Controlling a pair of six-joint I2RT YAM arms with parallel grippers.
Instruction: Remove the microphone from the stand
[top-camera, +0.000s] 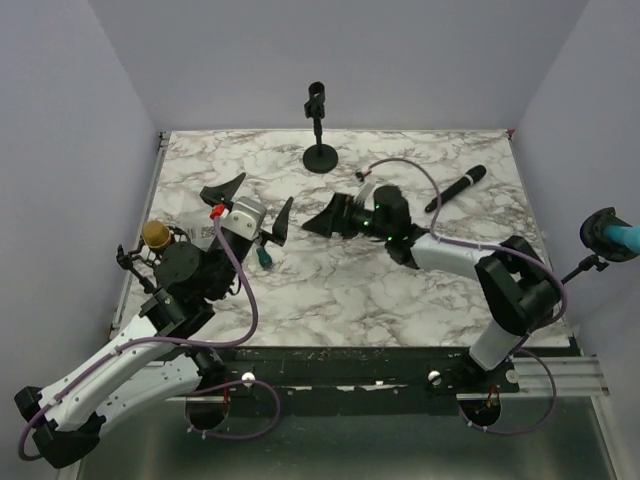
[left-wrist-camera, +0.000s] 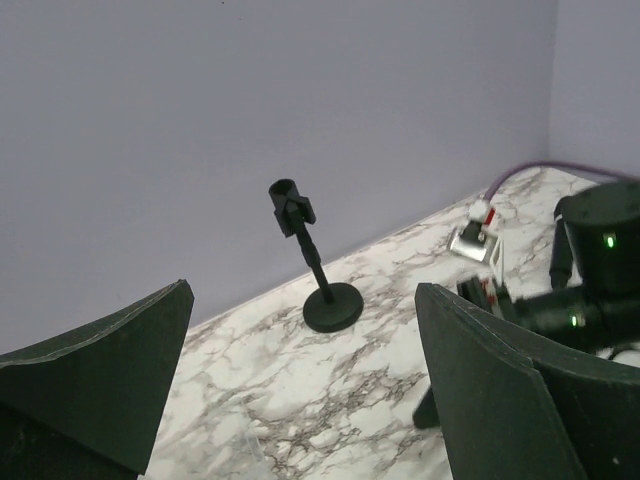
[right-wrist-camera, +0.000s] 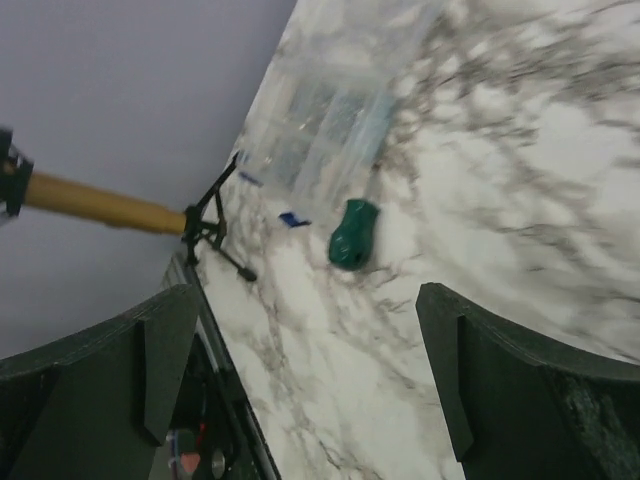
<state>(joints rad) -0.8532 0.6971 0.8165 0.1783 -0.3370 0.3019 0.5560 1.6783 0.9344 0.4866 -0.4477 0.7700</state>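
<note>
Left jaws released and spread wide, nothing between the fingers (left-wrist-camera: 110, 390). Through the gap runs bare marble up to the stand (left-wrist-camera: 318, 270), which is upright near the far edge of the worktop (top-camera: 330, 290) with the clip at its top empty.

Right jaws also released, fingers (right-wrist-camera: 500, 380) wide apart and holding nothing. They point left, low over the marble, toward a green-handled item (right-wrist-camera: 352, 235) lying just beside the left arm's wrist. Past it is a clear plastic thing (right-wrist-camera: 320, 110); the view is blurred, possibly a bag.

The microphone (top-camera: 455, 188) lies flat on the worktop in the far right quarter. It is well apart from the stand, between the right wrist and the right edge.

There is open marble around the microphone on the edge side, and more across the near middle. A small tripod (right-wrist-camera: 210, 232) carrying a wooden-handled piece sits at the left edge.
</note>
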